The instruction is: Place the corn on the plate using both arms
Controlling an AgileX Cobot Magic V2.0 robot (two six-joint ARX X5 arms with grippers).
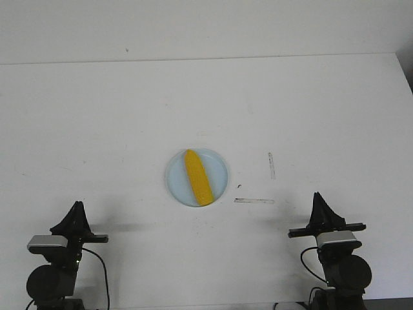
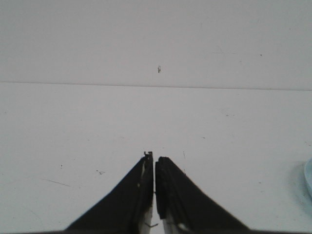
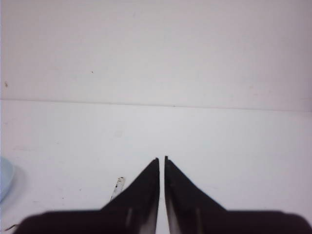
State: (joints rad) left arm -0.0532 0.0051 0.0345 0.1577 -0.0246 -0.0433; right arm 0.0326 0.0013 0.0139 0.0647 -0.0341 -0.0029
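Observation:
The yellow corn (image 1: 198,177) lies on the pale blue plate (image 1: 219,165) in the middle of the white table, its pointed end toward the far side. My left gripper (image 1: 77,208) rests shut and empty at the near left, well clear of the plate. My right gripper (image 1: 318,197) rests shut and empty at the near right. In the left wrist view the left gripper (image 2: 154,156) has its jaws together over bare table, with a sliver of the plate (image 2: 308,178) at the edge. In the right wrist view the right gripper (image 3: 162,158) is shut, with the plate's rim (image 3: 4,178) at the edge.
Two strips of clear tape lie on the table right of the plate, one short strip (image 1: 271,165) and one long strip (image 1: 253,201). A small dark speck (image 1: 239,186) lies beside the plate. The table's far edge (image 1: 193,59) meets a white wall.

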